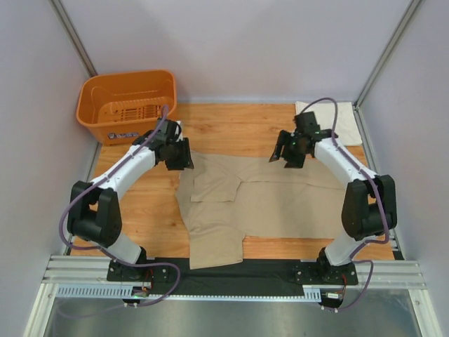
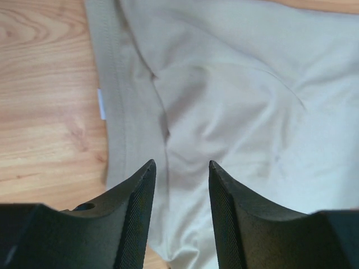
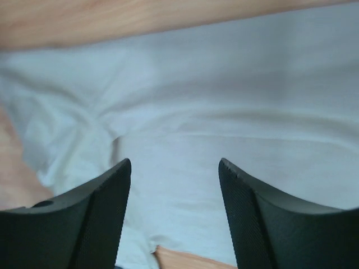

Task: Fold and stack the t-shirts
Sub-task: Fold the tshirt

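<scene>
Tan shirt [image 1: 266, 203] lies spread on the table [image 1: 231, 126] between the arms, and the cream shirt [image 1: 347, 126] sits in the far right corner. From the left wrist, the left gripper [image 2: 180, 168] hangs a little open over the tan shirt's edge. From the right wrist, the right gripper [image 3: 175, 165] hangs wide open above it.

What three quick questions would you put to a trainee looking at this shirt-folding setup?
1. True or false: the tan shirt lies inside the orange basket.
2. Where is the cream-white shirt? A: at the far right corner of the table. B: under the tan shirt. C: in the basket.
3. Fill in: the left pincer and the right pincer both hover over tan fabric with jaws ____.

Key: 1 false, it is spread on the table; 2 A; 3 open.
</scene>
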Motion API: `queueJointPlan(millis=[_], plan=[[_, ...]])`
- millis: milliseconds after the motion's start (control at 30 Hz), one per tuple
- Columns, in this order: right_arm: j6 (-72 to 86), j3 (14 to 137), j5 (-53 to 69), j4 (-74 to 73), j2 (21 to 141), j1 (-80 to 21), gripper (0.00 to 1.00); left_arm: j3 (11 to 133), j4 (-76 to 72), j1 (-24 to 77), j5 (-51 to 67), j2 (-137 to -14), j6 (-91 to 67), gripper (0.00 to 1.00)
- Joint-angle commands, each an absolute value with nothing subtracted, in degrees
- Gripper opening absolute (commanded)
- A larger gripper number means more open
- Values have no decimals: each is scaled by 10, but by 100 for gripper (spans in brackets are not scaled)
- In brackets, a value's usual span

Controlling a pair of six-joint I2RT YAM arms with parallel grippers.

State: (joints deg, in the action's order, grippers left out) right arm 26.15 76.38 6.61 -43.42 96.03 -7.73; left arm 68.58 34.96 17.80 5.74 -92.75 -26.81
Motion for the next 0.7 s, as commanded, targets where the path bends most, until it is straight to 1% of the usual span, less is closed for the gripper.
queueJointPlan(millis=[0, 67, 133, 167, 267, 367, 467, 500, 600, 667], plan=[[354, 680, 261, -316, 954, -152, 64, 634, 346, 178, 160, -879, -261, 50], [374, 654, 327, -260, 970, -184, 62, 602, 322, 178, 205, -863, -266, 50], [391, 637, 348, -212, 985, -226, 61, 564, 295, 171, 230, -853, -281, 53], [395, 632, 359, -196, 989, -239, 60, 556, 290, 161, 263, -854, -283, 53], [409, 610, 359, -160, 1000, -272, 60, 543, 292, 152, 286, -872, -282, 53], [424, 592, 362, -136, 1013, -285, 57, 539, 291, 149, 288, -880, -280, 53], [437, 577, 366, -125, 1024, -287, 50, 535, 281, 148, 292, -882, -289, 51], [440, 573, 371, -114, 1027, -288, 44, 535, 280, 149, 291, -883, -292, 51], [442, 564, 377, -101, 1043, -292, 37, 536, 286, 149, 282, -890, -297, 49], [443, 559, 374, -97, 1049, -295, 34, 535, 289, 148, 279, -893, -301, 47]])
